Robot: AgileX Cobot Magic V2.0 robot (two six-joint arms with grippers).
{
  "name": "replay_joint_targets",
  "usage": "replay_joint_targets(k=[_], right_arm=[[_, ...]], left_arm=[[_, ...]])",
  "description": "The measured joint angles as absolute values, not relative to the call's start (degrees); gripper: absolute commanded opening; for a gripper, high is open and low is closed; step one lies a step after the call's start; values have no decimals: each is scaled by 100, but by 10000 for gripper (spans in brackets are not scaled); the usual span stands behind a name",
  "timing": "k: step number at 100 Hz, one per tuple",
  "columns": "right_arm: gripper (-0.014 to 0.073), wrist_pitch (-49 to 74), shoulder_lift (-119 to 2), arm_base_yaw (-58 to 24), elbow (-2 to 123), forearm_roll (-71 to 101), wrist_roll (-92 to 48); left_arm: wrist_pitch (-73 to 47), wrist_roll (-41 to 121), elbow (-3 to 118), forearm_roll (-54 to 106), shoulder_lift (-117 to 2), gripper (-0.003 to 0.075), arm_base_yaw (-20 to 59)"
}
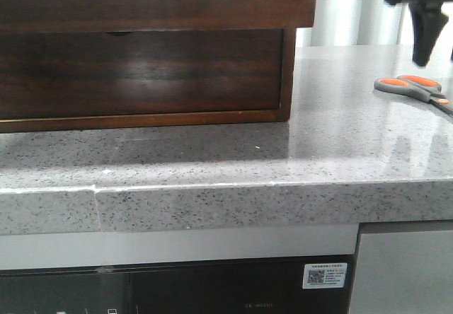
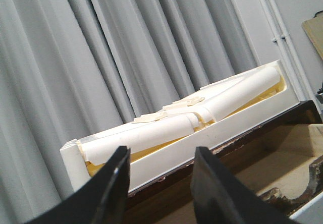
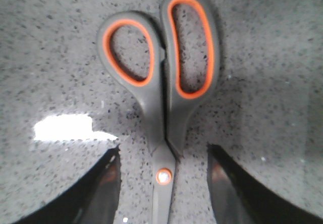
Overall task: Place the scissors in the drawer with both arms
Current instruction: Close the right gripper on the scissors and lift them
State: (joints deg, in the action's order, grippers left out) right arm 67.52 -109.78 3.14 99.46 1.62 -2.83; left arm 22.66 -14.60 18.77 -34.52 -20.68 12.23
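The speckled grey stone counter [image 1: 233, 165] takes up most of the front view, with a bright glare patch on it in the right wrist view. Sitting on its left side is the dark walnut cabinet [image 1: 297, 3]; the lower drawer front [image 1: 141, 70] is closed and has a small finger notch at its top edge. The drawer [image 2: 298, 114] above it shows up best in the left wrist view: dark front edge and a pale inside, so it looks pulled open. A white tray [image 2: 166, 153] holding rolled-up white paper sits just past it, with grey curtains [image 2: 101, 47] behind.

The right gripper [image 1: 428, 42] hangs above the far right of the counter, black fingers spread wide apart, one on either side of the scissors [image 3: 162, 88] but not touching them. The scissors lie flat on the counter well right of the cabinet, blades shut, orange-lined loops pointing away from the gripper.

The left gripper [image 2: 159, 183] is up near the drawer, fingers apart, nothing between them.
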Motion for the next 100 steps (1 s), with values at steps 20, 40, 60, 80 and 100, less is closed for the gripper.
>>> replay_joint_targets(k=[20,40,60,80,100], right_arm=[[303,6879,-11247,314,9961,204,-310],[303,6888,-11391,314,9961,291,-371],[303,6828,-11476,314,9961,291,-375],[303,6848,-11551,314,9990,281,-387],[247,6873,-11559,314,10005,281,-396]], left_arm=[[2266,-1460,1877,-3452,-2068,244,1223],[2266,-1460,1877,-3452,-2068,244,1223],[2266,-1460,1877,-3452,-2068,244,1223],[2266,-1460,1877,-3452,-2068,244,1223],[2266,-1460,1877,-3452,-2068,244,1223]])
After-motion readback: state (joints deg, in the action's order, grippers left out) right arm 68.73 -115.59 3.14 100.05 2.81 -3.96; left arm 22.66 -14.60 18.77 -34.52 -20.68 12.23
